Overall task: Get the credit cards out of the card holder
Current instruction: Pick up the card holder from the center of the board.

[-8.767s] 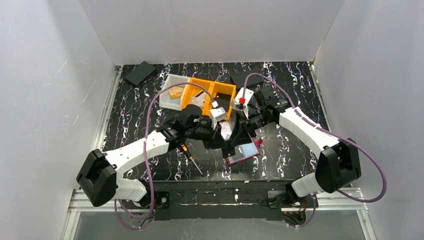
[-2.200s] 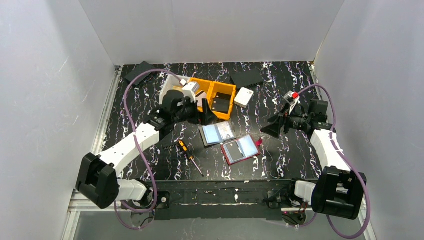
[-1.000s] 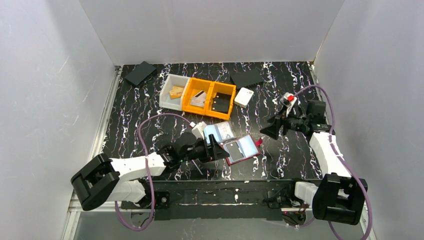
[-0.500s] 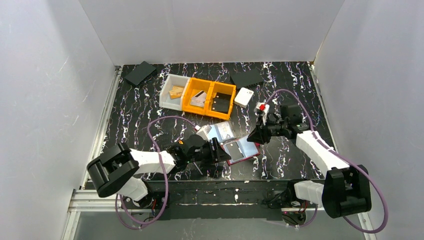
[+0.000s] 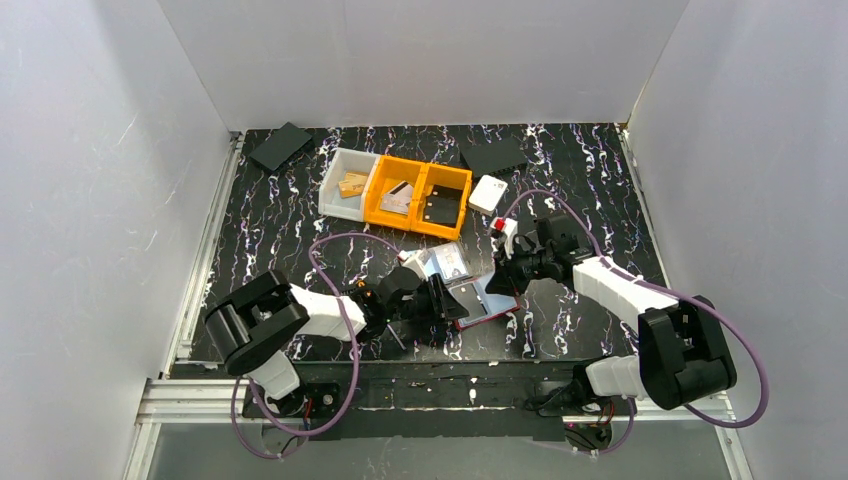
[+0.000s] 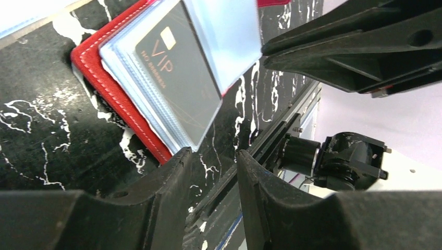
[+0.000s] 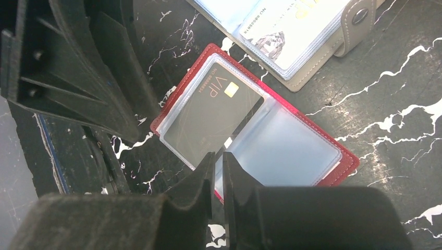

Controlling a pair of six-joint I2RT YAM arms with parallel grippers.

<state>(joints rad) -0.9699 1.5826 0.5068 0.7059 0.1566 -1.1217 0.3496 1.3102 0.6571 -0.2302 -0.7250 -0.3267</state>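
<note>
A red card holder [image 7: 292, 148] is laid open on the table [image 7: 406, 94], and a black card [image 7: 211, 117] is lodged in its left clear sleeve; the right sleeve is seen bare. The holder is flanked by both grippers.

The left gripper [image 6: 211, 161] is set low at the holder's near corner, on the black card's side. Its fingers are parted by a modest gap, nothing is held between them, and the holder's red edge is found just beyond the tips.

The right gripper [image 7: 219, 161] is poised over the holder's near edge, where the black card's sleeve meets the bare one. Its fingers are drawn almost together, with only a thin slit left. Whether the sleeve's edge is caught in that slit cannot be told, the tips being in the way.

"VIP" is printed in gold on the black card beside a gold chip [image 7: 231, 90]; a smaller line beginning "NO" is set beside it, its digits perhaps all eights.

Just beyond, a grey holder [image 7: 341, 39] is also laid open, with a pale card [image 7: 271, 36] whose print cannot be read.
</note>
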